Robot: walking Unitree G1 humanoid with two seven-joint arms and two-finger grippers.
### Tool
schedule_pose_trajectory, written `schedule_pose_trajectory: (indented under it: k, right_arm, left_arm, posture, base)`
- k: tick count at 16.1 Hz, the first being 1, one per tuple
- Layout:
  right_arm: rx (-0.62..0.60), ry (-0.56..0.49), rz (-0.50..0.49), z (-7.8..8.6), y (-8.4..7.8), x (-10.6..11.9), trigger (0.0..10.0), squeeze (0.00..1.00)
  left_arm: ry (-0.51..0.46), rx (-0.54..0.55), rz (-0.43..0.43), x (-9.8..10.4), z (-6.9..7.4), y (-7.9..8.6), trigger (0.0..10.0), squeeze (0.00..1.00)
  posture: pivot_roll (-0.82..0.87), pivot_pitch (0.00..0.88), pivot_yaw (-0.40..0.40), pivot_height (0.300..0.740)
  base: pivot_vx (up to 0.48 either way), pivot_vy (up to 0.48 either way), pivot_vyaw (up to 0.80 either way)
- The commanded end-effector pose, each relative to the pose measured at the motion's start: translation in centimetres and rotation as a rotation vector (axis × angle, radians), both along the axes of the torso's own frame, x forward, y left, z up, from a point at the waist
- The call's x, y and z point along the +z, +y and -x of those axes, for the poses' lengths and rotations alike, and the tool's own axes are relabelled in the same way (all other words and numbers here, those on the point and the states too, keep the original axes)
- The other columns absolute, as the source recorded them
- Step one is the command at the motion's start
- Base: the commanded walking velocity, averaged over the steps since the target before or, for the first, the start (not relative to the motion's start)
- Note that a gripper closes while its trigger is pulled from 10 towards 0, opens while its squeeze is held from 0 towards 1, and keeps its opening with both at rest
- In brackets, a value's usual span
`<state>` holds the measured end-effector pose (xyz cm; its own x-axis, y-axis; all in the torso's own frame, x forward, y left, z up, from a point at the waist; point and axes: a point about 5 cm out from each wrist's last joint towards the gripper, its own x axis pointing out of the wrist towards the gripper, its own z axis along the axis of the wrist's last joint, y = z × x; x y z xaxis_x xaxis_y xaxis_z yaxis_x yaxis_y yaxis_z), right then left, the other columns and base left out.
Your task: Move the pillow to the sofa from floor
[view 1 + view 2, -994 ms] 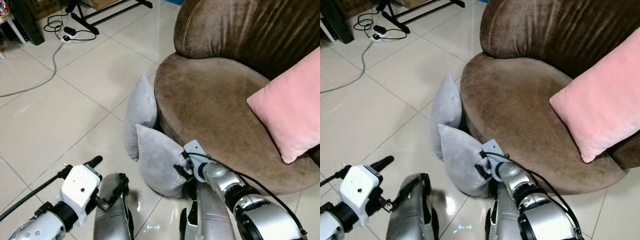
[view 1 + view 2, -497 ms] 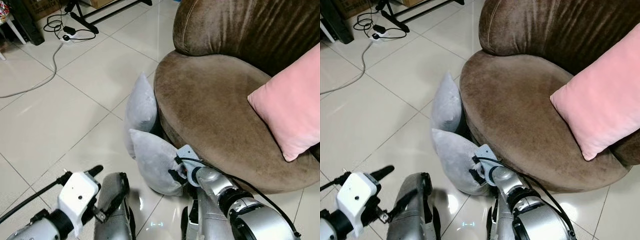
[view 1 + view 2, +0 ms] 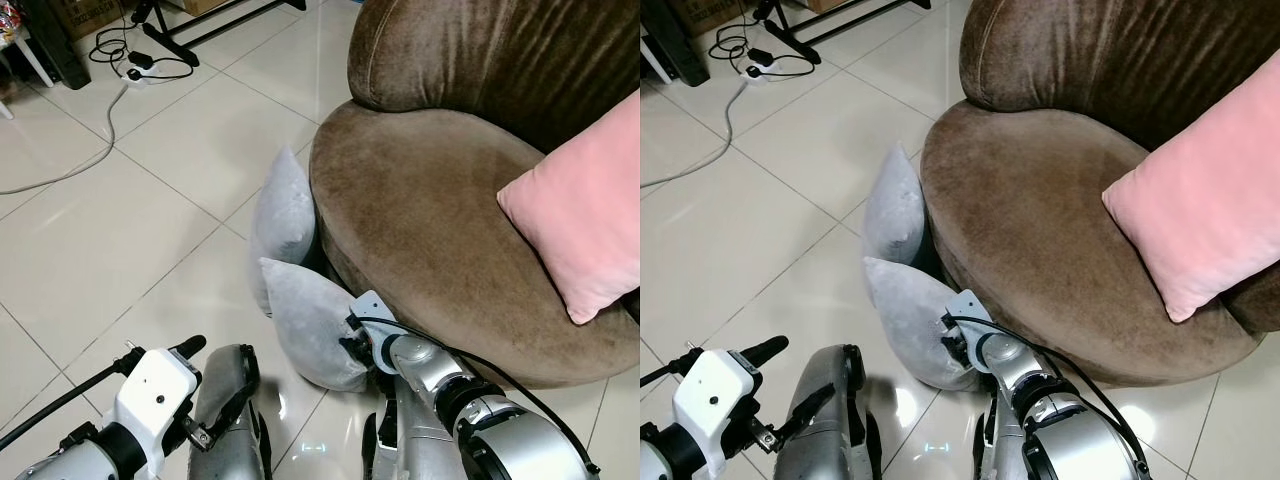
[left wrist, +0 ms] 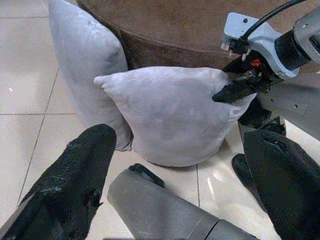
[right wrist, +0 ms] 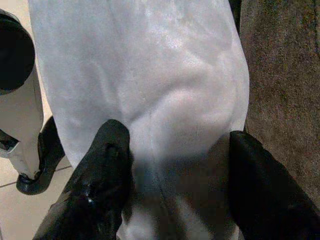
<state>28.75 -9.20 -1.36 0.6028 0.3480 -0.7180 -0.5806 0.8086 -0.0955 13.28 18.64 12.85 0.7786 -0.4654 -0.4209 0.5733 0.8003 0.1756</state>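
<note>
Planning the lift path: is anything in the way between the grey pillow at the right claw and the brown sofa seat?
Nothing visible blocks it. The right claw straddles the nearer grey fabric pillow on the white tiled floor. The round brown velvet sofa seat is bare on this side; the pink square pillow leans at its far right.

The sofa [image 3: 430, 210] seat lies bare toward its front and left; a pink cushion [image 3: 590, 220] fills its right side. A second grey pillow [image 3: 283, 215] stands wedged against the sofa's base, with bare floor [image 3: 120, 250] to its left.
</note>
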Motion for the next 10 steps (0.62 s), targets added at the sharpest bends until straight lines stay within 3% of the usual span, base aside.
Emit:
schedule_pose_trajectory:
  k: [1,10]
  right_arm:
    - [-0.013,0.038,0.019,0.61,-0.38,-0.66,0.0,0.0]
    - [-0.007,0.052,0.025,0.96,-0.69,-0.99,0.0,0.0]
  left_arm:
    - [0.019,-0.022,-0.001,-0.02,0.37,-0.25,10.0,0.0]
    - [0.021,-0.026,0.003,-0.22,0.33,-0.47,10.0,0.0]
  posture:
    - [0.19,0.228,-0.025,0.576]
    - [0.19,0.214,-0.026,0.576]
  base:
    - [0.0,0.0,0.0]
    - [0.0,0.0,0.0]
